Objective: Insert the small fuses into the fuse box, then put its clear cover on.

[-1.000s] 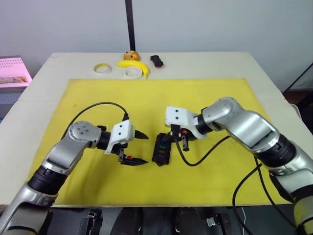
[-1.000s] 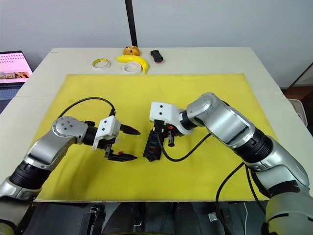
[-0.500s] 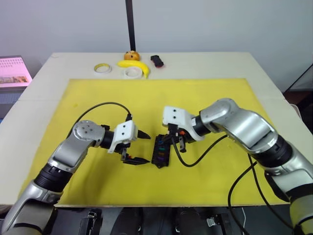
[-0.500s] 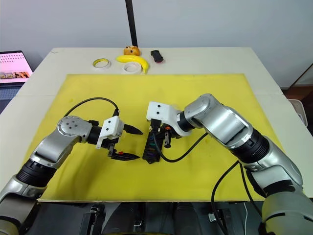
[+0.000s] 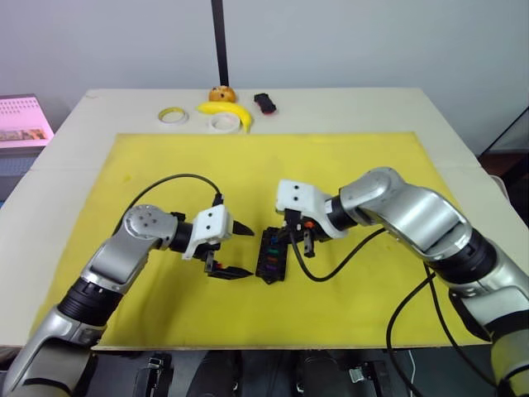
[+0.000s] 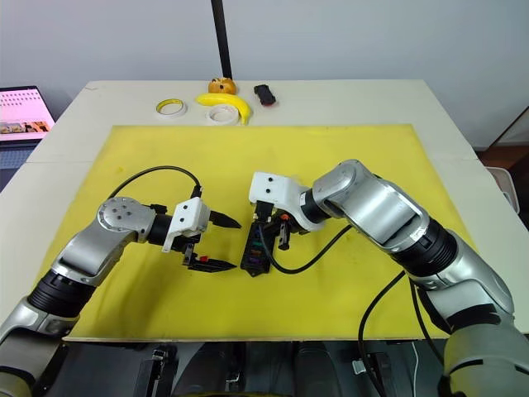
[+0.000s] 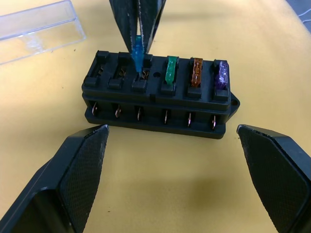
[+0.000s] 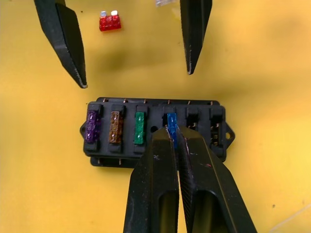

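Observation:
The black fuse box (image 5: 270, 255) lies on the yellow mat (image 5: 165, 165), near its middle. Purple (image 7: 221, 74), brown (image 7: 196, 72) and green (image 7: 170, 70) fuses sit in three neighbouring slots. My right gripper (image 5: 301, 242) is shut on a blue-teal fuse (image 7: 138, 54), whose blades reach into the slot beside the green one. My left gripper (image 5: 240, 250) stands open just left of the box, touching nothing, its fingers (image 7: 73, 179) spread wide. A red fuse (image 8: 110, 21) lies loose on the mat left of the box. The clear cover (image 7: 34, 31) lies flat on the mat past the box.
At the table's far edge are two tape rolls (image 5: 173, 115) (image 5: 223, 122), a banana (image 5: 230, 111), a small orange object (image 5: 221, 93) and a black-red object (image 5: 264, 102). A black pole (image 5: 219, 41) rises behind them. Cables loop from both wrists over the mat.
Over the last second my left gripper has come a little closer to the fuse box. My right gripper has shifted slightly left over the box, still holding the blue-teal fuse.

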Controlling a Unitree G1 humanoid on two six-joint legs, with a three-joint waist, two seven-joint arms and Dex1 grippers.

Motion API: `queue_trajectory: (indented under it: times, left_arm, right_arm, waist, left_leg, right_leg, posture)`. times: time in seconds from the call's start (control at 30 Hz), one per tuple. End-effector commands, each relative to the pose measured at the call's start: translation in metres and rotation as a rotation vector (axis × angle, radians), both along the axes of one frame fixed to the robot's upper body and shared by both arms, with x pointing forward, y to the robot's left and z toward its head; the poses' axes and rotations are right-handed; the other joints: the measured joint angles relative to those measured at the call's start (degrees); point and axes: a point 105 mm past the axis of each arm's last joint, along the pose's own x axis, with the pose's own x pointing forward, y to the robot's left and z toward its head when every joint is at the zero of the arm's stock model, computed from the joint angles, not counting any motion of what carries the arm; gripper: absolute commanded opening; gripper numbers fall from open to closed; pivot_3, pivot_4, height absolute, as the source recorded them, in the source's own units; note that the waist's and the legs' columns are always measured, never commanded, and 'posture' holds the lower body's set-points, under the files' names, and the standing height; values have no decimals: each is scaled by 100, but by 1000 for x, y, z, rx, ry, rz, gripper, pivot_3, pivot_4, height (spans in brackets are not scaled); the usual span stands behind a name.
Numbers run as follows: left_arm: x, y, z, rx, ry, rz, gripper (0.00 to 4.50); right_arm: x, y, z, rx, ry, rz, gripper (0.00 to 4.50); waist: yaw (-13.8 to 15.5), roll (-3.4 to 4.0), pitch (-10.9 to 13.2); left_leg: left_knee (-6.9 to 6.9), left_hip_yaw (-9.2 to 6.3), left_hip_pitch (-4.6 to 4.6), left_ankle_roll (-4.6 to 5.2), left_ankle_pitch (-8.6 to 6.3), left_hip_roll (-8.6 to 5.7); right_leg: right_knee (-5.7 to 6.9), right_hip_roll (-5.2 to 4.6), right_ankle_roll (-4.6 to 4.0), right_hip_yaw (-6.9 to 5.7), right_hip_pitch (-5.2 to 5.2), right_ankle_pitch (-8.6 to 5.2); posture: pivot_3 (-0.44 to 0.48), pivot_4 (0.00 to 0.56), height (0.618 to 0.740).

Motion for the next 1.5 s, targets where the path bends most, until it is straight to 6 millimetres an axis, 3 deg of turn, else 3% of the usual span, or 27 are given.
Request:
queue_trajectory:
  times: [0.03, 0.63, 1.1, 1.5]
  left_arm:
    - [-3, -1, 9, -15, -48, -18, 4456]
    - [-2, 0, 9, -4, -51, -16, 4456]
    - [-2, 0, 9, -2, -57, -11, 4456]
    - [-1, 0, 8, 3, -55, -7, 4456]
  right_arm:
    - [-1, 4, 5, 1, -34, 24, 0]
    - [4, 5, -5, -10, -47, 28, 0]
    - [3, 1, -25, -75, -40, 43, 0]
    - [1, 4, -19, -61, -39, 57, 0]
  waist:
    - [-1, 0, 0]
    - [-3, 0, 0]
    - [-16, 0, -2]
    - [-13, 0, -2]
  left_leg:
    - [0, 0, 0, 0, 0, 0]
    - [1, 0, 1, 0, 0, 0]
    - [3, 1, 9, 0, 0, 0]
    - [3, 1, 12, 0, 0, 1]
  right_leg:
    - [0, 0, 0, 0, 0, 0]
    - [2, 0, 0, 0, 0, 0]
    - [6, 1, 0, 1, 5, 0]
    - [7, 1, 0, 1, 8, 0]
  posture:
    - [0, 150, 740]
    - [0, 150, 740]
    - [0, 150, 740]
    - [0, 150, 740]
